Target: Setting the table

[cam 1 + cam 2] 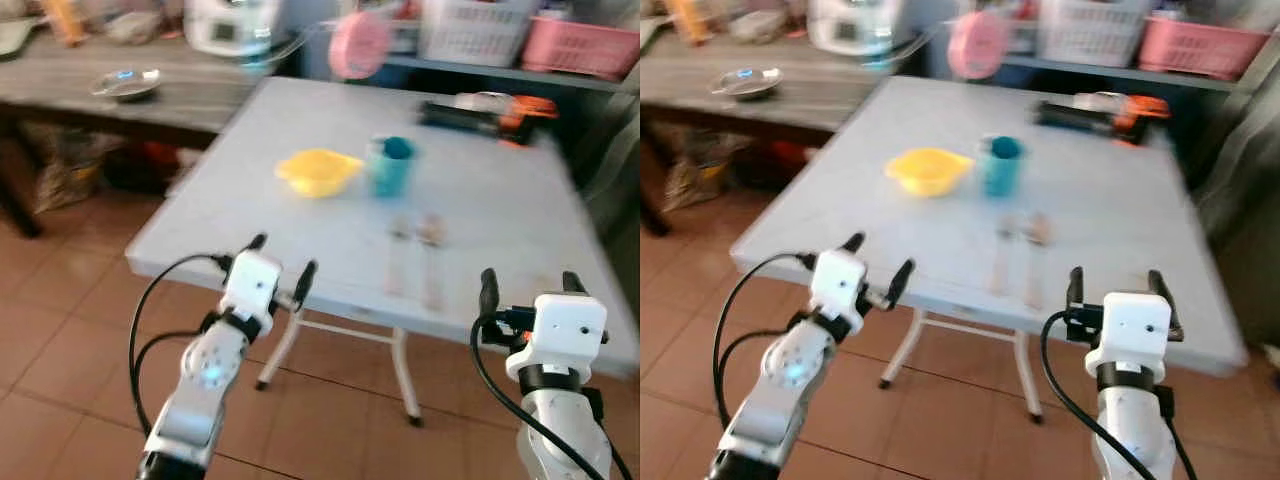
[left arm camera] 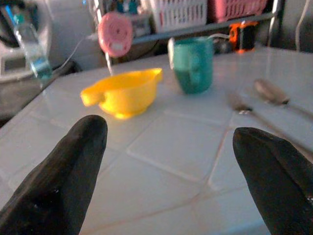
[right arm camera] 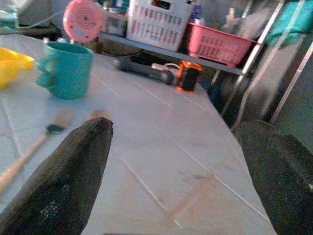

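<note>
A pale grey-white square folding counter (image 1: 480, 220) with thin white legs stands on a terracotta tiled floor (image 1: 60, 330). At the near left, the left pincer (image 1: 282, 262) hovers at the counter's near edge, its two black fingers (image 2: 63, 176) spread wide apart and holding nothing. Beyond it, toward the middle of the counter, sits a shallow yellow plastic bowl with a small handle (image 1: 318, 171). Just right of the bowl, close but apart from it, stands a teal plastic mug (image 1: 390, 166), upright. Nearer than the mug lie two long spoon-like utensils (image 1: 418, 255), side by side, their bowls pointing away; blur hides their detail. At the near right, the right pincer (image 1: 528, 284) hovers at the counter's near edge, fingers (image 3: 63, 186) likewise wide apart and empty. At the far right of the counter lies a black and orange tool (image 1: 485, 114). Behind the counter, a shelf carries a white basket (image 1: 470, 28) and a pink basket (image 1: 580, 45).
</note>
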`<state>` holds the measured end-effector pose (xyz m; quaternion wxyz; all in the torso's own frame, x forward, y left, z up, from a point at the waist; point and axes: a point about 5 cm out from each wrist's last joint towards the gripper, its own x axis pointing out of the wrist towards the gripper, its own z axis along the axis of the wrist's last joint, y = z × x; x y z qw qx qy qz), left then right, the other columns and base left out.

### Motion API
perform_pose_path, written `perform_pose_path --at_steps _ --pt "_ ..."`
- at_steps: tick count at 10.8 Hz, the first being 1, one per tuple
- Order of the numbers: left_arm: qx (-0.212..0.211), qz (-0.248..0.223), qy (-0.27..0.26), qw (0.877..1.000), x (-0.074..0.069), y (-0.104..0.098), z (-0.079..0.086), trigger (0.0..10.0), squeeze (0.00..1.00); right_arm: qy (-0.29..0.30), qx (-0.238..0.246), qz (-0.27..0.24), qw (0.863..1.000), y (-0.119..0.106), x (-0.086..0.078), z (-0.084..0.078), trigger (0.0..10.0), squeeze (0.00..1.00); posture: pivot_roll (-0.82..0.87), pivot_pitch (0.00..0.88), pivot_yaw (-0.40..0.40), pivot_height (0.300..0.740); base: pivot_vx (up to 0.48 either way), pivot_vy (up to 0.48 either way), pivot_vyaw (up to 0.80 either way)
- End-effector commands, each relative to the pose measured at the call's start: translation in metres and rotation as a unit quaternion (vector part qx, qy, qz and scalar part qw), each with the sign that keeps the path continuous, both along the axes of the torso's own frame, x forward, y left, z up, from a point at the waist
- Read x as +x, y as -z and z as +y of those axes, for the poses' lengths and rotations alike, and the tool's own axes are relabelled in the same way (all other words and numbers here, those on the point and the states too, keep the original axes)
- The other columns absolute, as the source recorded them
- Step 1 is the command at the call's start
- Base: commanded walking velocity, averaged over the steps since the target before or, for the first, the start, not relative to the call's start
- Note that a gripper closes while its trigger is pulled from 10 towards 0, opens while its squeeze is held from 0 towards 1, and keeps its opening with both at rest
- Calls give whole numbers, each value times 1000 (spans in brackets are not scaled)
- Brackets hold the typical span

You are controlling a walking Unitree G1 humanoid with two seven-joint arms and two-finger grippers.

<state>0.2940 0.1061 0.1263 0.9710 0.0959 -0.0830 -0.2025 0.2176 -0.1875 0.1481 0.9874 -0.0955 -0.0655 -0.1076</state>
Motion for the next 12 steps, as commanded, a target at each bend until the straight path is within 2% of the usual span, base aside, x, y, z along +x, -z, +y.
perform_pose_path --at_steps 1,5,12 --pt "1 -3 -17 1000 2 -1 10 10000 0 -3 4 -11 1000 -4 -1 3 10000 0 27 93 -26 740 0 0 0" --pt "-12 -10 -22 1000 12 -7 12 10000 0 -12 2 -17 1000 -6 -2 6 10000 0 26 90 -27 740 0 0 0" --pt "-13 -20 -13 1000 13 -9 9 10000 0 -32 -1 -22 999 -8 0 10 10000 0 31 85 -32 740 289 0 0"
